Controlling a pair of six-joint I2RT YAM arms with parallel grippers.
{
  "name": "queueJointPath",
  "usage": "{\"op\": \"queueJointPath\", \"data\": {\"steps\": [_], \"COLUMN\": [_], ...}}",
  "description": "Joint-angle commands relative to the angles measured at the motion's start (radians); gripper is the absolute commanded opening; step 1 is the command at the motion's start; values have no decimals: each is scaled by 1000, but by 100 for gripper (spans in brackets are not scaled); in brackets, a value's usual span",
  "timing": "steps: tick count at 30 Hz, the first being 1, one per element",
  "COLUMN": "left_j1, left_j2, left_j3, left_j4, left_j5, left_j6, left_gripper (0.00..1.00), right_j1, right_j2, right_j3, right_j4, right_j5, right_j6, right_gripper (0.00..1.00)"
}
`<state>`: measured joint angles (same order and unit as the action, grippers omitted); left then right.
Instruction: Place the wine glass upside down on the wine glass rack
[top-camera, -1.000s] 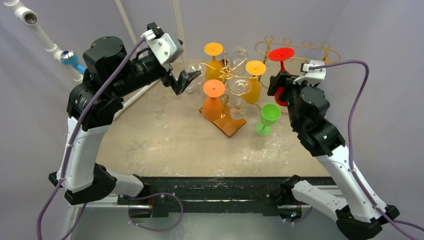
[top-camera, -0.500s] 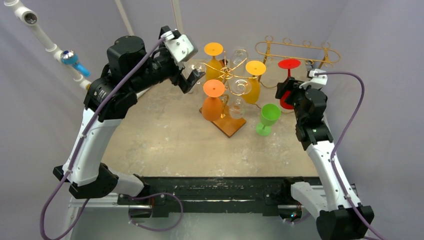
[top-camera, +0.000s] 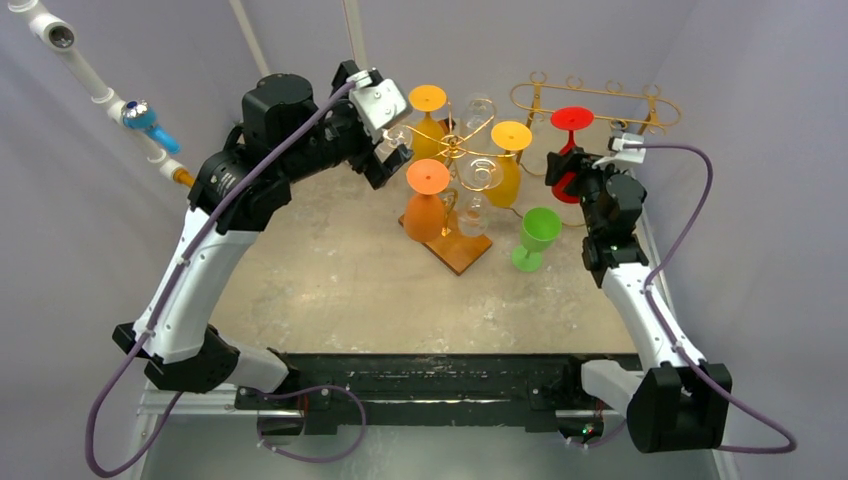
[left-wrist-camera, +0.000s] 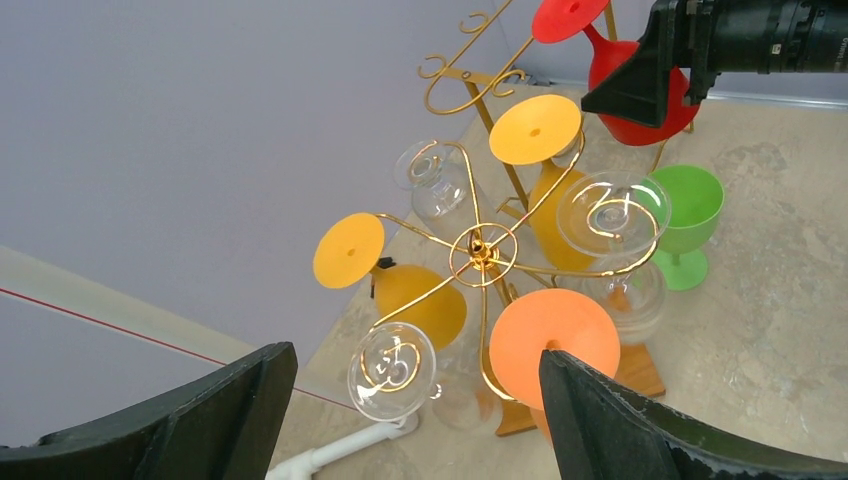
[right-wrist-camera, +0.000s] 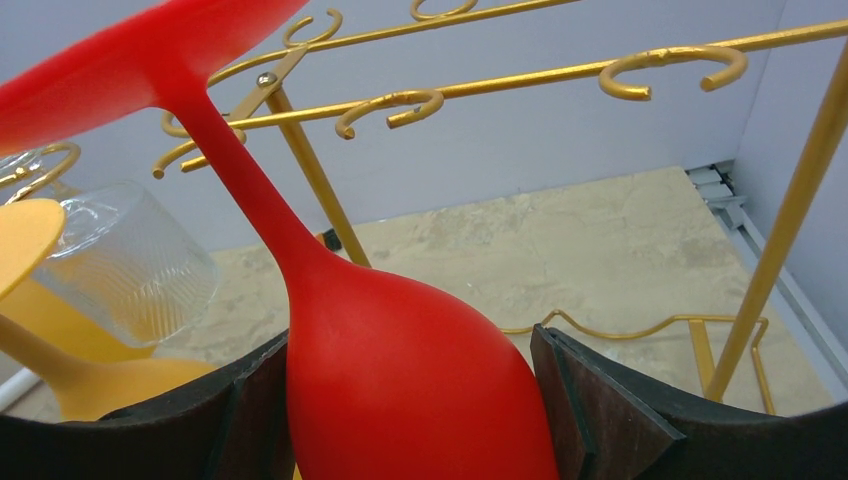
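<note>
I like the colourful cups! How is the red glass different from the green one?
The red glass is upside down, with its foot on top; the green glass stands upright. The red glass is held up off the table by the right gripper; the green glass rests on the table with nothing holding it. Both are solid-coloured wine glasses with a stem.

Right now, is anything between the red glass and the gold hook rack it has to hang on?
Nothing visible blocks it. The red wine glass, upside down in the right gripper, has its foot just short of the gold rack, whose hooks are empty. One rack post stands close behind the stem. The green glass stands lower, off to the side.
</note>
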<state>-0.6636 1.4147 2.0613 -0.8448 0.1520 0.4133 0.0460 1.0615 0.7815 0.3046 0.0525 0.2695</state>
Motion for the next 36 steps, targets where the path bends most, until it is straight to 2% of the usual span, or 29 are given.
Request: {"op": "queueJointPath", "data": {"steps": [1, 15, 21, 32, 34, 36], "left_j1": [-2, -3, -2, -3, -2, -2], "left_j2": [-10, -25, -99, -122, -122, -122], "left_j3": [-15, -55, -176, -216, -214, -213], "left_j4": [-99, -87, -34, -65, -70, -73], "left_j5": [-181, -163, -110, -70, -64, -60], "left_j6": [-49, -16, 30, 54, 56, 57], "left_gripper": [100, 100, 100, 100, 100, 100], "right_j1": [-9, -42, -43, -42, -43, -43], "right_j2": [31, 107, 143, 204, 211, 212], "right_j3": [6, -40, -45, -45, -51, -63], "right_j4": [162, 266, 280, 355, 369, 381], "right_j5": [-28, -18, -16, -19, -19, -15], "right_j6": [4, 33, 51, 97, 102, 108], "right_gripper": [60, 65, 69, 72, 75, 85]}}
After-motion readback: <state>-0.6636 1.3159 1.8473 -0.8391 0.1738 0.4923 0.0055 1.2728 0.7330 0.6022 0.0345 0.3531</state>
